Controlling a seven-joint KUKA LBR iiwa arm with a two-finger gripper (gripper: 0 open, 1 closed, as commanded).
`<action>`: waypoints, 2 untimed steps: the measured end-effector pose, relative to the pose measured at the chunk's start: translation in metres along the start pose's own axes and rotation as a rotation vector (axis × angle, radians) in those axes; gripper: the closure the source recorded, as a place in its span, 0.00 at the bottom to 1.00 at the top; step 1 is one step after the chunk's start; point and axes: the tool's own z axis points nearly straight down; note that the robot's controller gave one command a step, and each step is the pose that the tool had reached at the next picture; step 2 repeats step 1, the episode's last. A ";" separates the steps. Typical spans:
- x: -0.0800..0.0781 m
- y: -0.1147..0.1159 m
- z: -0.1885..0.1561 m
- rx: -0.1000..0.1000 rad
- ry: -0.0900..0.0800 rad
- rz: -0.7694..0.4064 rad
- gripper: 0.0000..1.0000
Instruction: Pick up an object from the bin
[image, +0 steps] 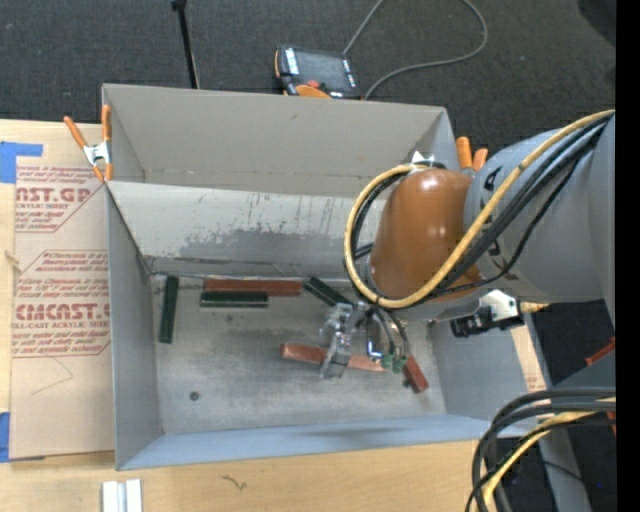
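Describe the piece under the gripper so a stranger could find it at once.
In the grey bin, look at the floor's right half, where the gripper hangs. Under it lies a short flat reddish-brown bar, running left to right. The longer reddish bar lies further back, by the rear wall.

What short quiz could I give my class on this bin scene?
1. True or false: the gripper hangs against the left wall of the bin.
2. Which thing lies under the gripper? A) a reddish-brown flat bar B) a blue ball C) a yellow cup
3. What colour is the slim bar nearest the left wall?
Key: 1 false; 2 A; 3 dark green.
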 end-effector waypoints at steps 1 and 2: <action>0.000 0.000 -0.001 0.001 0.002 0.000 1.00; 0.000 0.000 -0.001 0.001 0.002 0.000 1.00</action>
